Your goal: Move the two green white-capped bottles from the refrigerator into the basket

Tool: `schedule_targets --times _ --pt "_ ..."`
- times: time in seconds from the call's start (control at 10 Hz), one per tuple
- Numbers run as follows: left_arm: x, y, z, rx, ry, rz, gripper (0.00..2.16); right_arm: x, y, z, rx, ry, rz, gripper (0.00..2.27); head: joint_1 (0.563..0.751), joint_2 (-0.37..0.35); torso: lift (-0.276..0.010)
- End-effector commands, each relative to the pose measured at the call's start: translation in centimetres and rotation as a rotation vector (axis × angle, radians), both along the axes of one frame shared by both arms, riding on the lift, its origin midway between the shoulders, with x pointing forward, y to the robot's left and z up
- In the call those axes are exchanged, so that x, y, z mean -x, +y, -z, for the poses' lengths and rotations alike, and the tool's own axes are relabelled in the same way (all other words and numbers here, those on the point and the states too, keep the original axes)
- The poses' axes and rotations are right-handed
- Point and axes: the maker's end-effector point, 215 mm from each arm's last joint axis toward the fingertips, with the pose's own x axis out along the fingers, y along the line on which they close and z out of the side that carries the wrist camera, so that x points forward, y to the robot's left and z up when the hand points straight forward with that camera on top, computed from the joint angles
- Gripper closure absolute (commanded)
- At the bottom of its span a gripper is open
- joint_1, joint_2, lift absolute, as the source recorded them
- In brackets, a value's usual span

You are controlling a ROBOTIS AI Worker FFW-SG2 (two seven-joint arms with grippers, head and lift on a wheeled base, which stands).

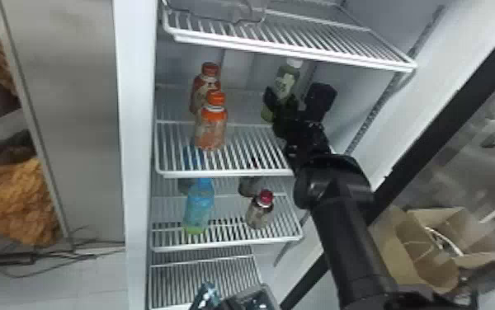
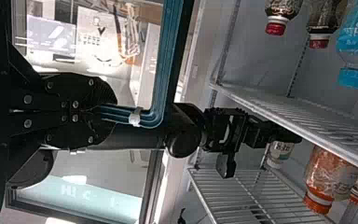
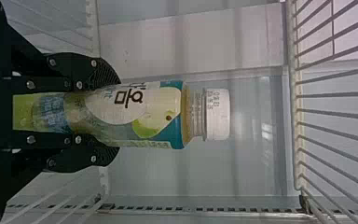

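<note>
One green white-capped bottle (image 3: 140,115) clasped in the right hand (image 1: 282,102); the left hand (image 2: 109,113) seems closed on a blue handle (image 2: 167,60).

One green bottle (image 3: 79,114) stands upright, its white cap (image 3: 218,114) on, its label (image 3: 156,112) white and teal with green fruit. It is towards the back of the shelf (image 1: 228,174), near the right edge; whether it touches is unclear. What looks like the basket's handle (image 2: 168,60) is teal, ridged, bent at a rounded corner.
</note>
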Motion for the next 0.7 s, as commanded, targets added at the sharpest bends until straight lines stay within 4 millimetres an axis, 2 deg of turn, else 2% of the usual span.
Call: schedule_targets --times 0.0,0.3,0.6 --pt "0.1 0.0 0.1 0.000 0.004 -0.001 1.22 0.1 0.1 0.0 0.004 -0.001 -0.002 1.03 0.695 -0.350 -0.004" --pt "0.1 0.0 0.2 0.002 0.008 -0.001 1.21 0.7 0.4 -0.6 0.013 -0.024 -0.009 1.03 0.695 -0.350 -0.004" --pt "0.1 0.1 0.2 0.002 0.010 -0.006 1.21 2.4 1.1 -1.8 0.031 -0.066 -0.023 1.03 0.695 -0.350 -0.004"
